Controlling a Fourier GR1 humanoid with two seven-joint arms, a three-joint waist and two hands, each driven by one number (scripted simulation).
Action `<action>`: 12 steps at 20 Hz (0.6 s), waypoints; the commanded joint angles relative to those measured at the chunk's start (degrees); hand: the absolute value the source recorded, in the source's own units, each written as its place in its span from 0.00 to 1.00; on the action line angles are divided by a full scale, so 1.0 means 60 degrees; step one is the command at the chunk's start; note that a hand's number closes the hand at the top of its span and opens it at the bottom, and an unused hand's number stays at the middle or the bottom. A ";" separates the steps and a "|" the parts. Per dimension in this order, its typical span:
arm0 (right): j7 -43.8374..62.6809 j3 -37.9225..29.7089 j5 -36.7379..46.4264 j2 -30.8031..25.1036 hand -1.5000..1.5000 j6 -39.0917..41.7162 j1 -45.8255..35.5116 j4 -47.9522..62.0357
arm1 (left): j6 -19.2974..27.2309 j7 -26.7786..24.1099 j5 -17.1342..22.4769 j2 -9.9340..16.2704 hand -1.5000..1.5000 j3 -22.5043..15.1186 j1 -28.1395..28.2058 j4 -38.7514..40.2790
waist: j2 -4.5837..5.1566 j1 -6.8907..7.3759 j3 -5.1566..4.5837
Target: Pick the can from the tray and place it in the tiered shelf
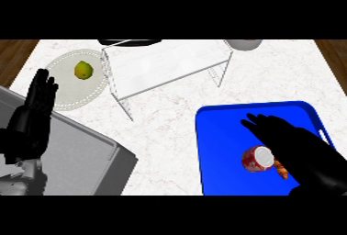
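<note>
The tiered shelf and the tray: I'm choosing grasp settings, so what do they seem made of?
The tiered shelf looks like clear acrylic or glass: the counter's marble pattern shows through its top, with pale glossy edges. The tray seems to be smooth plastic, a uniform saturated blue with a raised rim, though painted metal is possible.

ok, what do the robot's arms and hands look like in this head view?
Both hands are matte black with slim segmented fingers and a thumb. The left hand joins a grey forearm with lighter mechanical parts at the lower left edge. The right hand runs into a black wrist; its forearm barely shows. No cables or markings visible.
</note>
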 commanded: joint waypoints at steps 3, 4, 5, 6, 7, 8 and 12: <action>0.0400 0.0262 0.1369 0.0801 0.00 0.0173 0.0322 0.0489 | -0.0343 0.0075 0.0204 -0.0206 0.50 0.0083 -0.0058 0.0560 | 0.0050 -0.0071 -0.0056; 0.0191 -0.0063 0.1088 0.1295 0.00 0.0446 -0.0269 0.1127 | -0.0270 0.0029 0.0031 -0.0351 0.50 -0.0081 0.0018 0.0483 | 0.0059 -0.0016 -0.0057; -0.0382 0.0150 0.1656 0.1041 0.00 -0.0074 0.0460 0.1146 | -0.0757 0.0071 0.0486 -0.0023 0.50 0.0263 0.0125 0.0471 | 0.0054 -0.0046 -0.0053; -0.0757 0.0086 0.1876 0.1064 0.00 -0.0179 0.0630 0.1244 | -0.0325 0.0148 -0.0025 -0.0319 0.50 -0.0110 0.0618 -0.0077 | 0.0045 -0.0031 -0.0051; -0.1295 -0.0130 0.1923 0.0787 0.00 -0.0166 0.0701 0.1510 | -0.0192 -0.0166 -0.0190 -0.0557 0.50 -0.0214 0.0332 0.0432 | 0.0055 -0.0068 -0.0051; -0.0412 0.0301 0.1985 0.1104 0.00 -0.0081 0.1035 0.0738 | -0.0094 0.0314 -0.0297 -0.0592 0.50 -0.0365 -0.0355 0.0641 | 0.0047 -0.0146 -0.0053; -0.1256 -0.0149 0.2290 0.1446 0.00 -0.0039 0.0992 0.1668 | -0.0172 0.0691 -0.0322 -0.0430 0.50 -0.0108 -0.0297 0.0234 | 0.0051 -0.0085 -0.0051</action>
